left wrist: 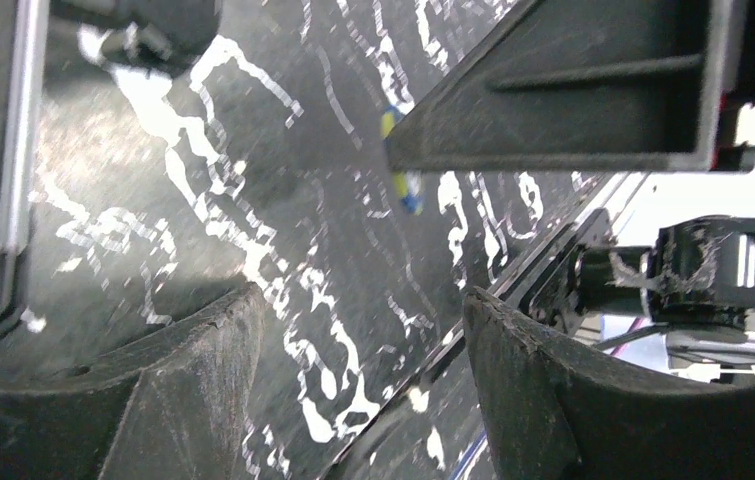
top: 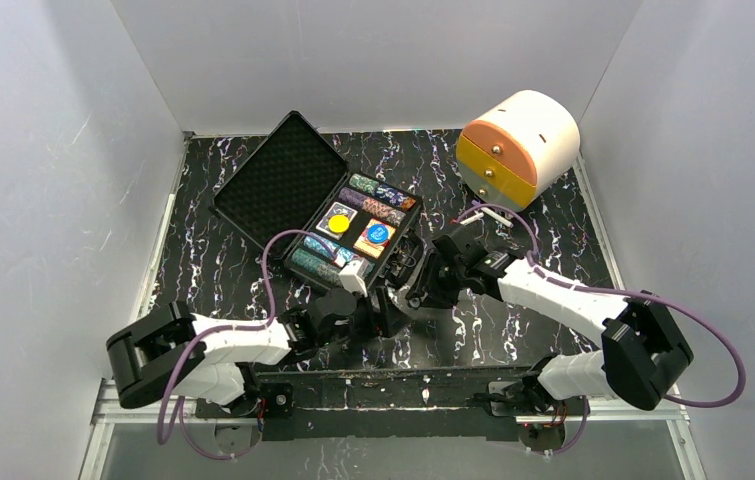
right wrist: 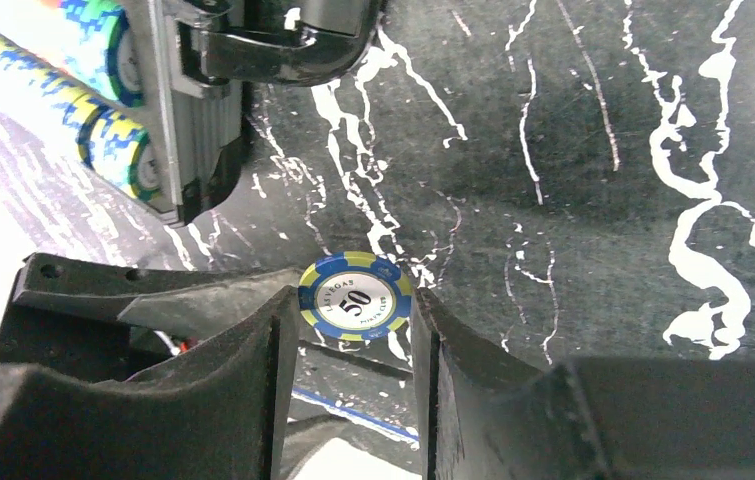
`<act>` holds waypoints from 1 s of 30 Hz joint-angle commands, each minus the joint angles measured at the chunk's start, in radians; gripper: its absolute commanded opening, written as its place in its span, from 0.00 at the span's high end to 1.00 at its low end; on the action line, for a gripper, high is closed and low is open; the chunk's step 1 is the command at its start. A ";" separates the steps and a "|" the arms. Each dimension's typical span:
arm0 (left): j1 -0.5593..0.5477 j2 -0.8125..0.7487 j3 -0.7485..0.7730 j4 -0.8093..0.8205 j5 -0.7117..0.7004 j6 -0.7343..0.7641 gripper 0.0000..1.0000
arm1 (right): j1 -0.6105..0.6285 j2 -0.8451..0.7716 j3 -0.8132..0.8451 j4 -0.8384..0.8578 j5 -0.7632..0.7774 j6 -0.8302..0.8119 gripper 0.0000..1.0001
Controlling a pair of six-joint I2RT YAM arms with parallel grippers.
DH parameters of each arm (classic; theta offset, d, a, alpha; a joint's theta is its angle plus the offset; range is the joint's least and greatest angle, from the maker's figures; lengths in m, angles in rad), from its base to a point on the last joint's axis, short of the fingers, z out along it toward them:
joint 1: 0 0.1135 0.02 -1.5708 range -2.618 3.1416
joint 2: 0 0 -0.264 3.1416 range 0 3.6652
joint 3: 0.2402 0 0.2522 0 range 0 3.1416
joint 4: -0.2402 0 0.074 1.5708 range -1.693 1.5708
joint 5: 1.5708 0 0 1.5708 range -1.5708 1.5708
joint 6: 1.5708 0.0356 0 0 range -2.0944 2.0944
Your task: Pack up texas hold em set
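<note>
The black case (top: 283, 180) lies open at the table's centre, its foam-lined lid tipped back to the left. Its base holds multicoloured chip rows (top: 378, 200), a yellow button (top: 338, 221) and a blue button (top: 378, 234). Just in front of the case my right gripper (right wrist: 356, 300) is shut on a blue-and-yellow "50" chip (right wrist: 356, 298), held tilted just above the table. The case's corner (right wrist: 193, 120), handle (right wrist: 283, 40) and chip rows (right wrist: 103, 130) lie beyond it. My left gripper (left wrist: 358, 300) is open with nothing in it, close beside the right one (top: 405, 285); the chip's edge (left wrist: 403, 190) shows ahead of it.
A cream-and-orange round drawer box (top: 518, 145) stands upright at the back right. White walls enclose the black marbled table (top: 553, 240) on three sides. The metal mounting rail (top: 403, 385) runs along the near edge.
</note>
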 commanded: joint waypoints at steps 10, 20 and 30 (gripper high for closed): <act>-0.035 0.091 0.051 0.246 -0.253 -0.036 0.44 | -0.032 -0.061 -0.013 0.060 -0.108 0.061 0.51; -0.039 0.144 0.084 0.252 -0.274 -0.107 0.63 | -0.036 -0.056 -0.041 0.098 -0.144 0.080 0.51; -0.041 0.198 0.097 0.276 -0.274 -0.189 0.84 | -0.038 -0.049 -0.053 0.108 -0.174 0.086 0.50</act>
